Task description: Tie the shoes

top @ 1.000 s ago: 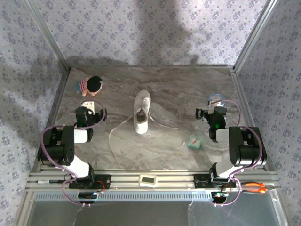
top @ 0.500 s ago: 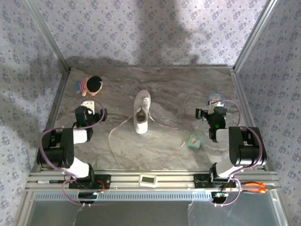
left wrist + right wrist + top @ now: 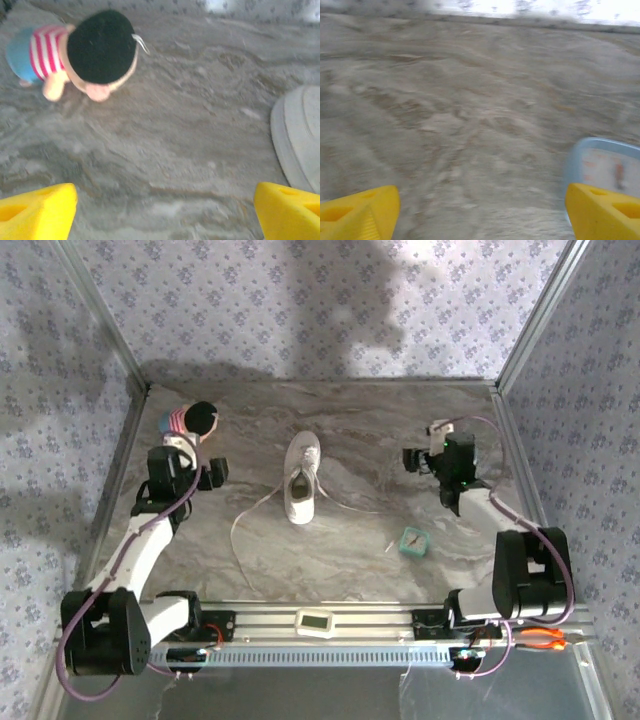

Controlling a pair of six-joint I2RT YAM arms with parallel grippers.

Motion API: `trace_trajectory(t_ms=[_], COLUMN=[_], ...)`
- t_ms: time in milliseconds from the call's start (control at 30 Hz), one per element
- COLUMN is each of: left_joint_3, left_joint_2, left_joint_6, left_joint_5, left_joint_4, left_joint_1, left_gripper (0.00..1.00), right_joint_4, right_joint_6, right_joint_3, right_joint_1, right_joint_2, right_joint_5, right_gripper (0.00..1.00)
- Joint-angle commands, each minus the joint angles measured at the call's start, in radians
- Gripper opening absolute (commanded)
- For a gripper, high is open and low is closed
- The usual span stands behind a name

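Gaping wide and empty at left gripper point(image 3: 162, 200) and right gripper point(image 3: 482, 197); well apart from both, mid-table, white low-top fabric sneaker point(image 3: 301, 480); probably light, soft-sided; better to pinch 2 thin limp white laces point(image 3: 236, 530), likely slippery, near loose ends.

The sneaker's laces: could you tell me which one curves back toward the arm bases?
The left lace, looping long; the right lace runs straight sideways.

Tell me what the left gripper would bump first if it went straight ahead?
Probably just bare table, in the gap between the doll and the white sneaker; depth is hard to judge.
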Motion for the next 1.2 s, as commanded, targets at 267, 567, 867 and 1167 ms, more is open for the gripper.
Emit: trace_trajectory(t_ms=[267,567,867,1167], left_joint_3=[0.087,0.099,0.092,0.110], left_joint_2=[0.106,0.323,0.451,0.326], left_joint_6=[-0.237,-0.331,-0.390,-0.363], left_joint_5=[-0.086,-0.066,-0.108,-0.119], left_joint_4=[-0.480,-0.415,-0.395,-0.448], left_joint_1=[-0.213,-0.253,-0.278,-0.278], left_gripper=[0.79,0.79,0.68,0.15], right_joint_4=[-0.465,-0.627,-0.684,-0.689], right_joint_6=[0.217,0.356,0.392,0.398], right_joint_3=[0.077,0.080,0.148,0.192], right_joint_1=[0.319,0.359,0.322,0.338], right_joint_2=[0.003,0.072,0.210,0.325], right_joint_5=[0.088,0.213,0.222,0.211], right_gripper=[0.79,0.81,0.84,0.78])
